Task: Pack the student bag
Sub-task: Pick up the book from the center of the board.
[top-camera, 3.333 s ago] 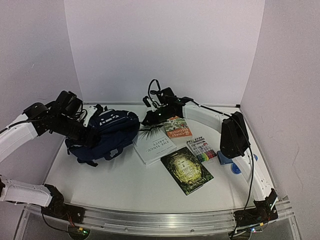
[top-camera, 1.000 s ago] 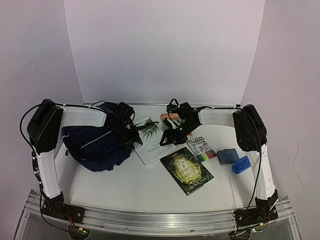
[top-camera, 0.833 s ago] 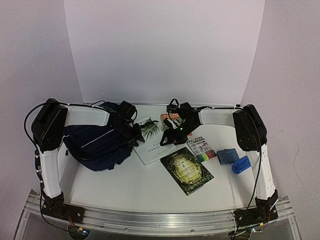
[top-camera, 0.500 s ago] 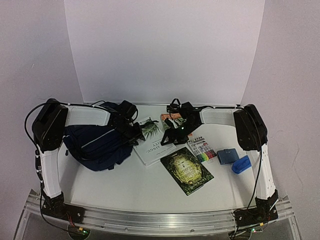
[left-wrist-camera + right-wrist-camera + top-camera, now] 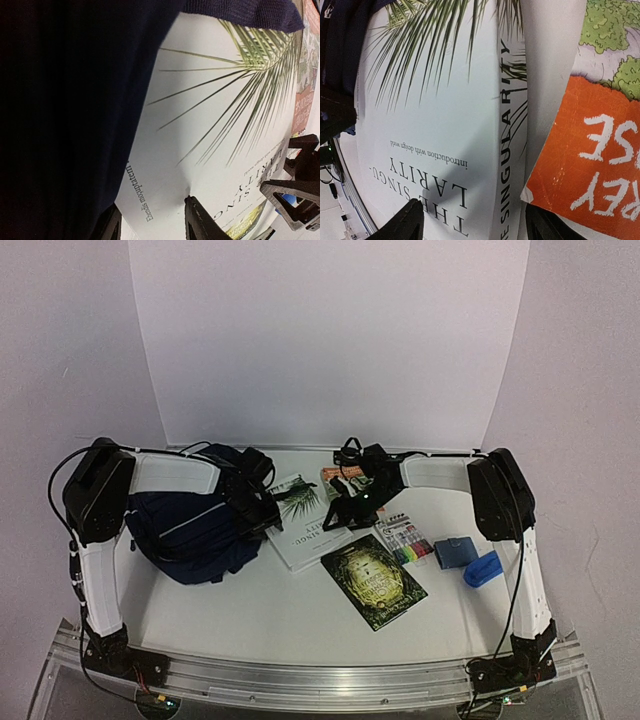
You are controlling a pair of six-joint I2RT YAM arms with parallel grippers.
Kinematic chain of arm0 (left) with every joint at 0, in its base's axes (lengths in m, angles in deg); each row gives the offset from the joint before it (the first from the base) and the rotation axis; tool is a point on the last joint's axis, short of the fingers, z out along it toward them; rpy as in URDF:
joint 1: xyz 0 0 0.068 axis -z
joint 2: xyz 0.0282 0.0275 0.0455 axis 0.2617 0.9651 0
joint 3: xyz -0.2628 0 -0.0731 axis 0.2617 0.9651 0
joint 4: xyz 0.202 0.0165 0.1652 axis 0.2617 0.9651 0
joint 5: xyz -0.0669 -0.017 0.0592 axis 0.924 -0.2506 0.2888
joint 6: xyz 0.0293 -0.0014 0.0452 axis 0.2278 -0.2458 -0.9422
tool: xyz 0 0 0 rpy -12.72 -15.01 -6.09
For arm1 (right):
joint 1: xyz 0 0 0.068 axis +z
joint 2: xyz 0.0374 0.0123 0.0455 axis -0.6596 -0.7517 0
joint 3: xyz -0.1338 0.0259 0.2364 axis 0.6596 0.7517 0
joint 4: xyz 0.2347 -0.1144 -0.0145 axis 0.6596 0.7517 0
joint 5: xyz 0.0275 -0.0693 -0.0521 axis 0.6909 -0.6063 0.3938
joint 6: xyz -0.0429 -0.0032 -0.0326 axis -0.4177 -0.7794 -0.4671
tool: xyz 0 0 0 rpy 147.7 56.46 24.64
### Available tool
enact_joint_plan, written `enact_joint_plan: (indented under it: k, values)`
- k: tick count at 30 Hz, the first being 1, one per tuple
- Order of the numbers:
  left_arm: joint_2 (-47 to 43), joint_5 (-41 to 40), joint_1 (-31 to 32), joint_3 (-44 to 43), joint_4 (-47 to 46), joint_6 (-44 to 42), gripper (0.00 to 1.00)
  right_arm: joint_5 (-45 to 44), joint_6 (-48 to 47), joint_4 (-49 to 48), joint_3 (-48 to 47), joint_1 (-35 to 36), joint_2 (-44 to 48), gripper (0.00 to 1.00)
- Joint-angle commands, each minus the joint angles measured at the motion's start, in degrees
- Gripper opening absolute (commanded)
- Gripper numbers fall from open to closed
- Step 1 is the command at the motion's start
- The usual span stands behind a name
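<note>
The student bag [image 5: 190, 530], navy with thin white stripes, lies at the left of the table; its dark fabric [image 5: 65, 110] fills the left of the left wrist view. A white book with a palm leaf [image 5: 305, 525] lies beside it, one corner under the bag's edge. My left gripper [image 5: 262, 515] is low at that edge and open [image 5: 152, 225]: one finger is by the fabric, the other fingertip [image 5: 192, 207] touches the book's cover [image 5: 200, 125]. My right gripper [image 5: 345, 510] is open [image 5: 475, 227], straddling the white book's spine [image 5: 512, 125].
An orange-covered book [image 5: 345, 480] lies just behind the white book, its corner [image 5: 590, 150] close to my right finger. A dark green book [image 5: 372, 580], a pack of markers [image 5: 405, 538], a small blue pouch [image 5: 458, 551] and a blue object [image 5: 482, 570] lie to the right.
Since the oldest frame the left arm has swung in, the right gripper has moved away from the bag, and both have come down to the white book, and the bag has shifted. Over the last second only small shifts of the left gripper show.
</note>
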Motion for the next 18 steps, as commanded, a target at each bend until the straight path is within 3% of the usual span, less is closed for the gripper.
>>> enact_joint_plan:
  k: [1,3,12,15,18]
  values:
    - [3.5,-1.15,-0.66,-2.72,-1.61,-1.81,0.41,2.14,0.12,0.48,-0.16,-0.26,3.4,0.69]
    - [3.79,-0.36,-0.68,-3.22,-3.31,-2.54,0.37,3.52,0.09,0.49,0.07,-0.28,3.58,0.69]
    - [-1.1,1.6,-0.67,-2.3,-9.2,-5.8,0.01,8.12,-0.85,0.85,-0.26,-0.42,5.93,0.69]
    - [-3.36,0.9,-0.77,-2.36,-8.4,-7.02,0.0,9.01,-0.01,1.03,-1.23,-1.47,7.13,0.74]
    - [-6.1,1.74,-0.8,-1.79,-8.95,-8.67,0.0,9.45,0.88,1.29,-1.39,-3.21,8.82,0.86]
